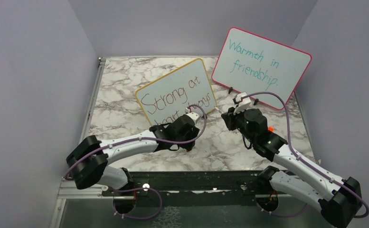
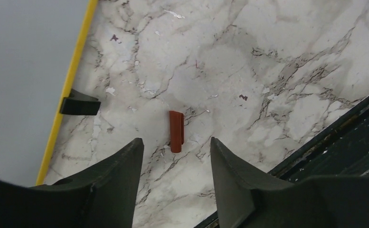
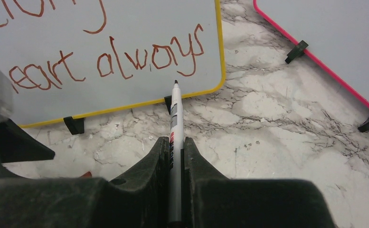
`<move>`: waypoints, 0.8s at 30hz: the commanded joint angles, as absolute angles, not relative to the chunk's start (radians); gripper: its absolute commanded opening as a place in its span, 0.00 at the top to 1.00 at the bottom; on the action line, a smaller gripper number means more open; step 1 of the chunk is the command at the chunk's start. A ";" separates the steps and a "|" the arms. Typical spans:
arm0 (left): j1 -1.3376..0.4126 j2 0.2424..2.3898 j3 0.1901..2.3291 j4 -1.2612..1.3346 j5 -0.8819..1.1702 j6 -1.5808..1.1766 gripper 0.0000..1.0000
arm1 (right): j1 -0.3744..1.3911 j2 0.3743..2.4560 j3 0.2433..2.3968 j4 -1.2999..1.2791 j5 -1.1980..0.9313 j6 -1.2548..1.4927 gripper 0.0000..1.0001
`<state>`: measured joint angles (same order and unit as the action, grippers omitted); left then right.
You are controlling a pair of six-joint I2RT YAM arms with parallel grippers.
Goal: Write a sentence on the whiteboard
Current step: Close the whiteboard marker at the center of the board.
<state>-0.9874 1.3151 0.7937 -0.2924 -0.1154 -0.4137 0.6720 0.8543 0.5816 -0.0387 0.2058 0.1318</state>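
The whiteboard (image 1: pixel 176 90) with its yellow frame stands tilted at mid-table, and its edge shows in the left wrist view (image 2: pixel 25 71). The sentence (image 1: pixel 173 99) in red-brown marker reads "Strong at heart always"; the right wrist view shows "always" (image 3: pixel 149 57). My right gripper (image 3: pixel 174 141) is shut on a white marker (image 3: pixel 175 114), whose tip points at the board's lower right corner, just under "always". Whether the tip touches, I cannot tell. My left gripper (image 2: pixel 175 140) hangs open over a red marker cap (image 2: pixel 175 128) lying on the marble in front of the board.
A pink-framed board (image 1: pixel 263 59) with teal writing stands at the back right. The yellow board's black foot (image 2: pixel 79 103) rests on the marble near my left gripper. A black rail (image 2: pixel 344 142) runs along the table's near edge. Grey walls close in both sides.
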 commanded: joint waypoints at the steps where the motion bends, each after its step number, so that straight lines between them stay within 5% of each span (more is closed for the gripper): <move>1: -1.000 1.432 0.863 -0.278 -0.052 -0.382 0.50 | 0.670 0.831 0.560 -0.012 0.230 0.140 0.99; 8: -1.000 1.548 0.913 -0.330 -0.018 -0.358 0.70 | 0.670 0.815 0.548 -0.009 0.237 0.141 0.99; 24: -0.999 1.663 1.001 -0.455 -0.018 -0.321 0.70 | 0.670 0.774 0.526 -0.008 0.242 0.149 0.99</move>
<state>-0.9970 1.6344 0.9638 -0.4057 -0.0086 -0.3347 0.6720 0.7841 0.5407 -0.0380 0.2260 0.1356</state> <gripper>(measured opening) 0.307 0.158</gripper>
